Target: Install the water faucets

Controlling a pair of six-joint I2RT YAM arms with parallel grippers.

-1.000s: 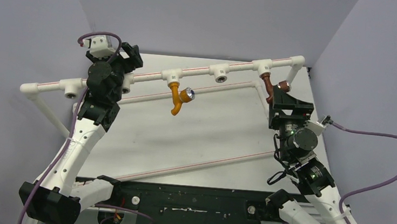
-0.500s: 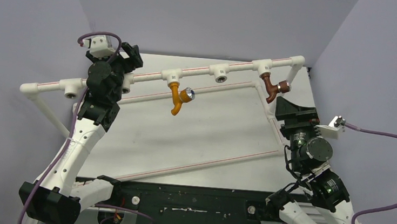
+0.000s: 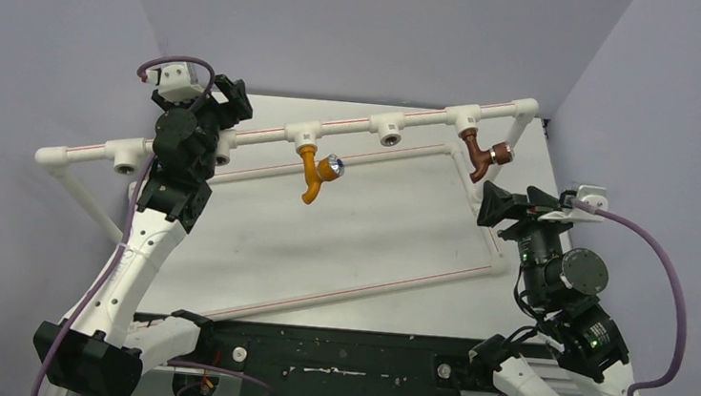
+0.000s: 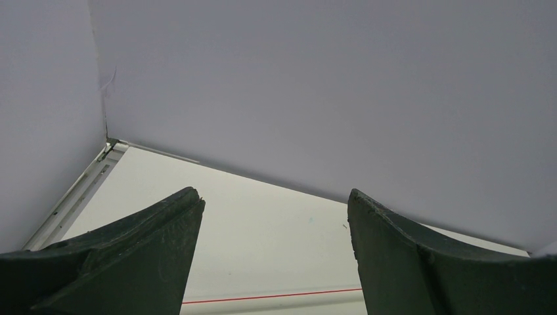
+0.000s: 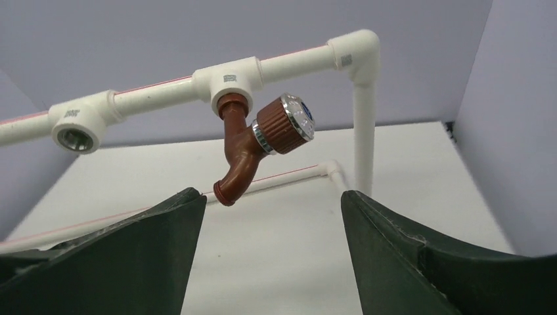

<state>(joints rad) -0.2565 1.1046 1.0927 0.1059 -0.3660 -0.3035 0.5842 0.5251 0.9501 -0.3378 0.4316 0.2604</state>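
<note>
Lilac-grey walls (image 3: pixel 371 27) on three sides; white tabletop (image 3: pixel 372 238); even light.

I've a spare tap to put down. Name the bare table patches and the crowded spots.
Free: the table middle, between the orange tap behind and the slanted low pipe in front. Crowded: the raised back pipe with both taps, and around the right tool facing the red-brown tap.

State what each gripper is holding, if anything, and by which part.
Nothing is held. The left gripper and the right gripper are open and empty; the red-brown faucet hangs in its white socket, untouched.
</note>
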